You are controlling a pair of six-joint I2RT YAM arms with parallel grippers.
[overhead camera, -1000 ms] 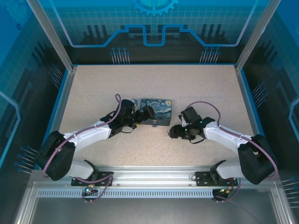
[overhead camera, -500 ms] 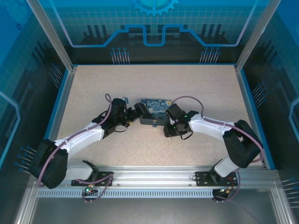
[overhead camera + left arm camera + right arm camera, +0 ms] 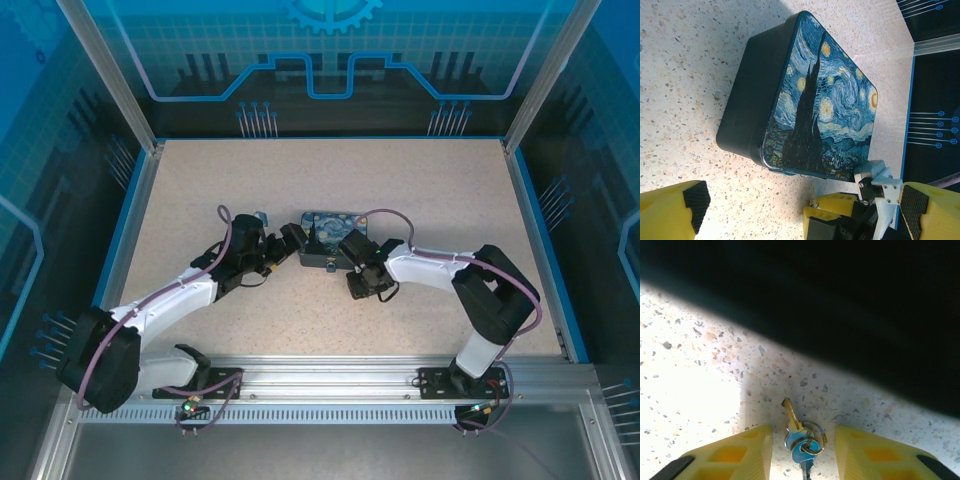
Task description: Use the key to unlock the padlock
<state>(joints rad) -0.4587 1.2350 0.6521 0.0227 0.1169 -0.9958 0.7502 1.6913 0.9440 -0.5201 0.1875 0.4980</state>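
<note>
Change: the right end effector (image 3: 803, 432) has lowered and turned at the tin box's near right corner. Its fingers stand apart astride the key (image 3: 796, 426), gripping nothing.
Meaning: key pickup looks imminent; unlocking not begun.
Left end effector (image 3: 292, 243): open, empty, at the tin box's 9 o'clock.
Bench (image 3: 420, 180): tin box lies face up near centre.
Unclear: keyhole and shackle cannot be made out.

The tin box lies face up near the middle of the table (image 3: 430, 190). The left gripper (image 3: 293, 240) is just beside its left edge. The right gripper (image 3: 352, 253) is at its near right corner.
</note>
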